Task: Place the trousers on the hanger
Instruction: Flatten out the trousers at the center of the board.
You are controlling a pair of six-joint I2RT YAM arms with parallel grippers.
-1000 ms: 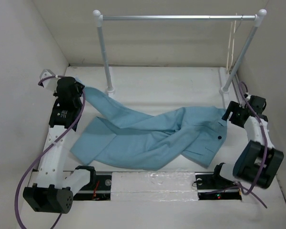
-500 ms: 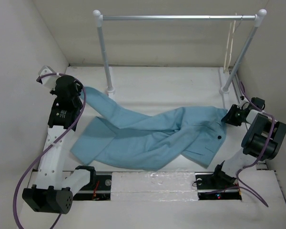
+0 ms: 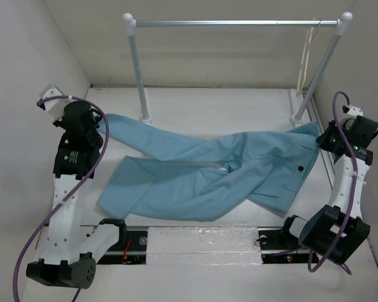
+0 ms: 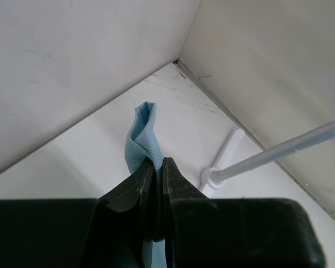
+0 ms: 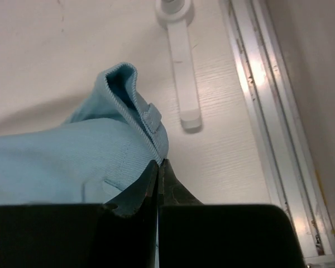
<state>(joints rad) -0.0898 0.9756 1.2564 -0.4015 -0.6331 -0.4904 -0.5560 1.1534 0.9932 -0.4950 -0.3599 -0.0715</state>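
The light blue trousers point(image 3: 208, 173) lie stretched across the table, with the small dark button point(image 3: 299, 168) near the right end. My left gripper point(image 3: 99, 121) is shut on a leg end at the far left; in the left wrist view the cloth point(image 4: 140, 131) sticks out from between the closed fingers point(image 4: 158, 163). My right gripper point(image 3: 322, 138) is shut on the waistband corner, where the waistband edge point(image 5: 148, 120) runs into the closed tips point(image 5: 159, 163). The cream hanger point(image 3: 307, 56) hangs at the right end of the rail, apart from both grippers.
A silver rail point(image 3: 239, 23) spans the back on two white posts point(image 3: 138, 75) point(image 3: 321, 69). One post's white foot point(image 5: 184, 84) and a metal track point(image 5: 262, 111) lie just beyond my right gripper. White walls close in on three sides.
My right gripper shut on the waistband and drew it back and to the right. The left arm moved left with the leg end, so the trousers now lie more stretched.
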